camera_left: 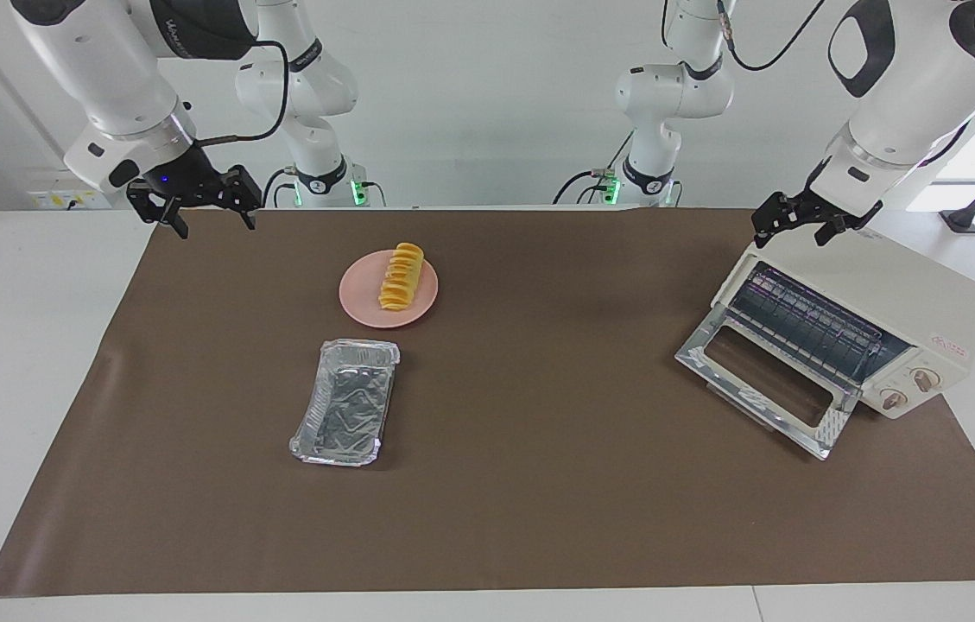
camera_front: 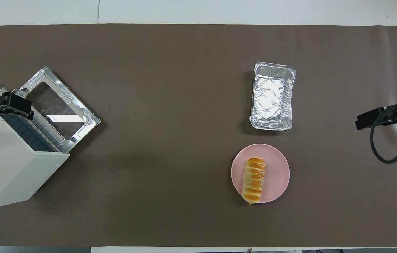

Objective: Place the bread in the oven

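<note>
The bread (camera_left: 401,276) lies on a pink plate (camera_left: 359,302); the oven (camera_left: 850,333) stands open; both grippers hang open, empty.

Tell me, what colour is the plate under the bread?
Pink. The round plate holding the bread shows best in the overhead view.

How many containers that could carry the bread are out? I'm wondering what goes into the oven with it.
2. The pink plate holds the bread. The empty foil tray lies beside it, farther from the robots. Both sit toward the right arm's end; nothing seems hidden.
</note>
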Tool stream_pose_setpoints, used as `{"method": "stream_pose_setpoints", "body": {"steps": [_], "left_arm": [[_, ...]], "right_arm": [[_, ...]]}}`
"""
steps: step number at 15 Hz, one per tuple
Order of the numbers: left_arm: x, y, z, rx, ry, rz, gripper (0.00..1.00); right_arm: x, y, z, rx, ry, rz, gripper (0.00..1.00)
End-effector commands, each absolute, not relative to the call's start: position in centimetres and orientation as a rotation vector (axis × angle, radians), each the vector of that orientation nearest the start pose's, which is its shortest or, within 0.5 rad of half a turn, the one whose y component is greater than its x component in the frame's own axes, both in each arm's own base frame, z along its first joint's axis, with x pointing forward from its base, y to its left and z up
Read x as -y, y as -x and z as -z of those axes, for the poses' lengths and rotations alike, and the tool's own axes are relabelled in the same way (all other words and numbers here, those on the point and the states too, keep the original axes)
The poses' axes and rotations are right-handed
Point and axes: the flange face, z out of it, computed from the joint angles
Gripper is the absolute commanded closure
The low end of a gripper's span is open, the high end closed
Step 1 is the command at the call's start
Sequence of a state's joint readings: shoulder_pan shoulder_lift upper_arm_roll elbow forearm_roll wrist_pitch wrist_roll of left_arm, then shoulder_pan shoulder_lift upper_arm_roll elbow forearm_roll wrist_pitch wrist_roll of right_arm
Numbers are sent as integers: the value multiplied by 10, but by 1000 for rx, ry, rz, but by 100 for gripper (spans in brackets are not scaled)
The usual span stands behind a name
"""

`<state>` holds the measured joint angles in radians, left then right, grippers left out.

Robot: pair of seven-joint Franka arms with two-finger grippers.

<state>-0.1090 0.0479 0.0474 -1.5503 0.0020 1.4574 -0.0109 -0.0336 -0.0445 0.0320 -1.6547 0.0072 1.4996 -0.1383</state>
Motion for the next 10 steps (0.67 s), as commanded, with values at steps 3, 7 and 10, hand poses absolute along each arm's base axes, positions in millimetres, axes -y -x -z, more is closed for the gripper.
{"method": "stream_pose_setpoints", "body": {"steps": [3, 7, 10], "left_arm": [[30, -546, -602, -90, 3121, -213, 0], [30, -546, -602, -90, 3121, -213, 0], [30, -546, -602, -90, 3121, -213, 0]], "right_arm": [[4, -526, -605, 206, 3126, -173, 0], [2, -521, -602, 208, 3122, -216, 0], [-4, -518, -596, 220, 3123, -226, 0]]}}
